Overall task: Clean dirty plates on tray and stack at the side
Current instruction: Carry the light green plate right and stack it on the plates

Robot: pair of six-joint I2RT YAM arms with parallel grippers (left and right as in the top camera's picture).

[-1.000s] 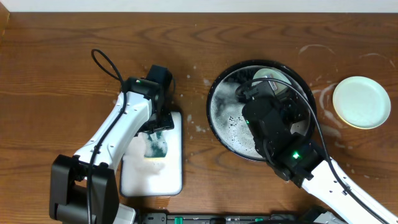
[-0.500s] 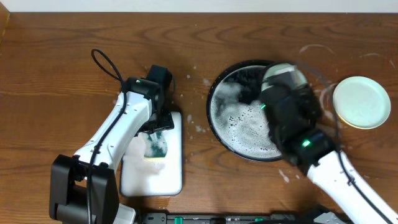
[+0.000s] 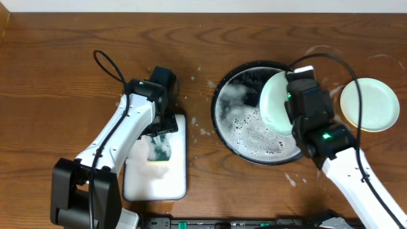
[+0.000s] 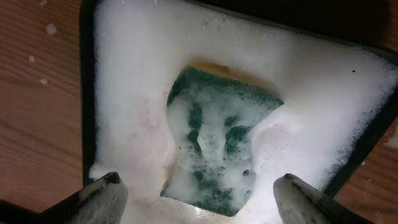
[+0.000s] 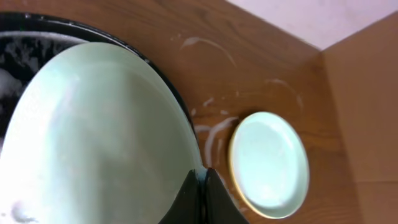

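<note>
The right claw [image 5: 198, 186] is pinching shut on the rim of a pale mint-green plate [image 5: 93, 137], holding it tilted on edge over the right part of the black tray [image 3: 219, 130], whose floor is lying under white foam [image 3: 254, 133]. Whether the plate's lower edge is clearing the foam cannot be told. Just beyond the tray, near the right edge of the worktop [image 3: 63, 63], a second mint-green plate [image 5: 268, 163] is sitting on a yellow plate [image 5: 241, 200], with whitish soap streaks [image 5: 211, 140] between the stack and the tray. The left claw [image 4: 200, 190] is hanging wide open and empty over the green sponge [image 4: 217, 143], which is lying in the foam of the black rectangular dish [image 3: 173, 181] towards the near edge, left of the tray. By this layout two plates are looking finished and stacked, and no plate is lying in the tray. Only the held one is left to carry over and set on top. The overhead view is showing the stack as one pale disc, while the right wrist view is revealing the yellow rim beneath it and no red smear on the held plate's visible face. Only the left wrist view is showing the sponge between the spread fingers.
</note>
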